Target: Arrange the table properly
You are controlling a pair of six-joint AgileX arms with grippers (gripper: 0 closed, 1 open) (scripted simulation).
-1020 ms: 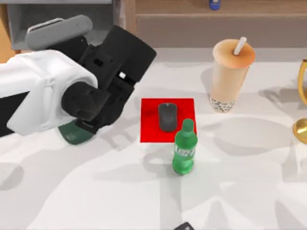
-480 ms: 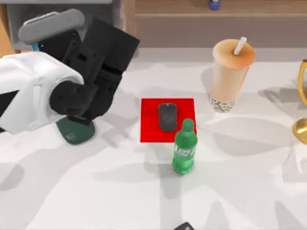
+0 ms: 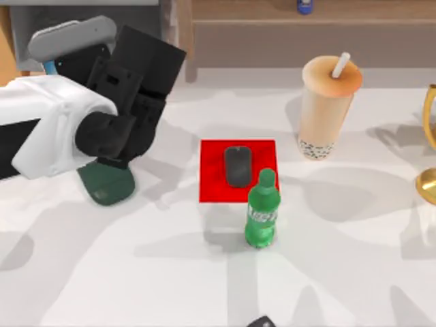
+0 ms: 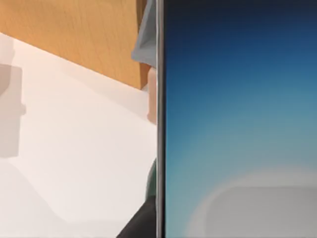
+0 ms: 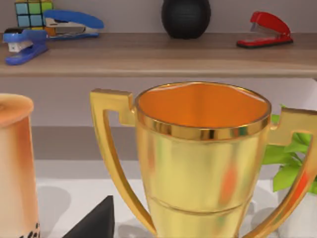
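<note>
The white table point(image 3: 136, 272) carries a red mat point(image 3: 212, 178) with a dark mouse point(image 3: 238, 165) on it. A green bottle point(image 3: 262, 210) stands upright at the mat's front right corner. My left gripper point(image 3: 88, 58) hovers over the back left, shut on a grey phone point(image 3: 71, 34). The phone's blue screen point(image 4: 237, 109) looms close in the left wrist view. A dark green stand point(image 3: 105, 185) sits on the table just below the left arm. A black part of my right arm point(image 3: 259, 321) pokes in at the table's front edge.
A milk tea cup with a straw point(image 3: 327, 102) stands at the back right, and a gold trophy point(image 5: 203, 158) at the right edge. A wooden shelf point(image 5: 148, 54) behind holds staplers, a cube and a black ball. A green plant point(image 5: 290, 158) is beside the trophy.
My left arm has drawn leftward and toward the back with the phone, uncovering more of the dark green stand. Nothing else on the table has moved.
</note>
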